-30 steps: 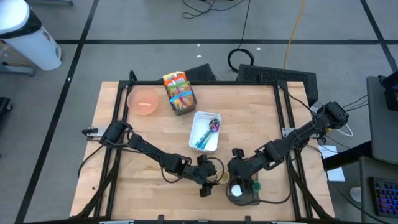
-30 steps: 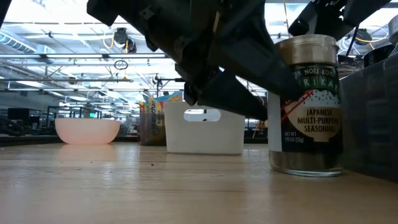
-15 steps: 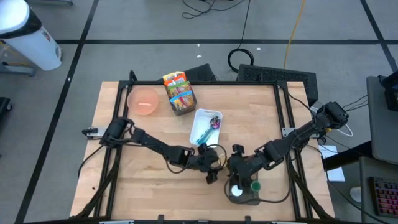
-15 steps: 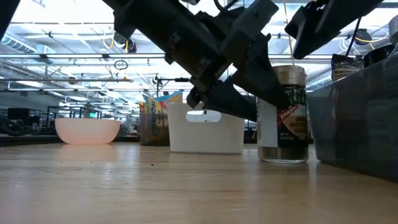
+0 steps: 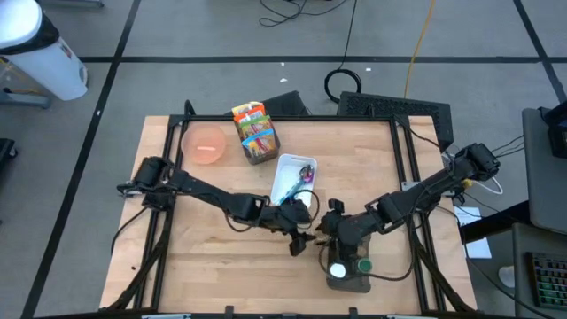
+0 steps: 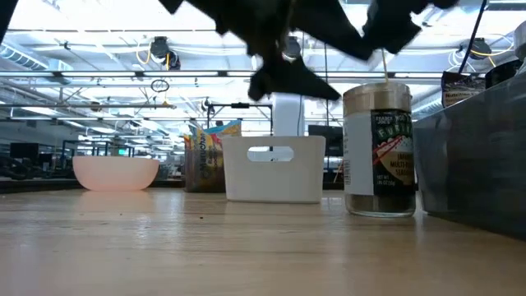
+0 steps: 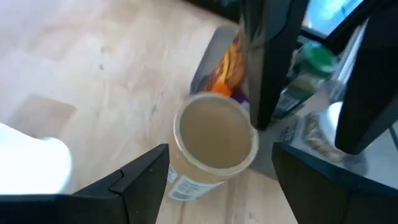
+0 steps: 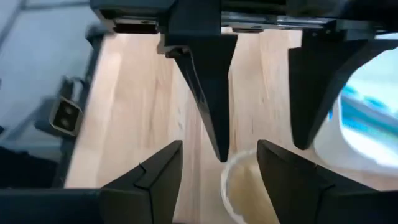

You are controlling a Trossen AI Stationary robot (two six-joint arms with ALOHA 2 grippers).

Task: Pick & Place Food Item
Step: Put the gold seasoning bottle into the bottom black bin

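The seasoning jar (image 6: 380, 148) stands free beside the grey bin (image 5: 348, 282) at six o'clock. Left gripper (image 5: 299, 244) and right gripper (image 5: 324, 232) hover over it, fingers apart. White tray (image 5: 292, 182), snack box (image 5: 256, 133), and pink bowl (image 5: 205, 143) sit toward eleven.

One seasoning jar (image 6: 379, 150), one pink bowl (image 5: 205, 143), one white bin (image 5: 285, 174), one grey bin (image 5: 350, 282) near the front edge, one box of snack packets (image 5: 255, 133), and two robot arms on one worktop (image 5: 213, 239).
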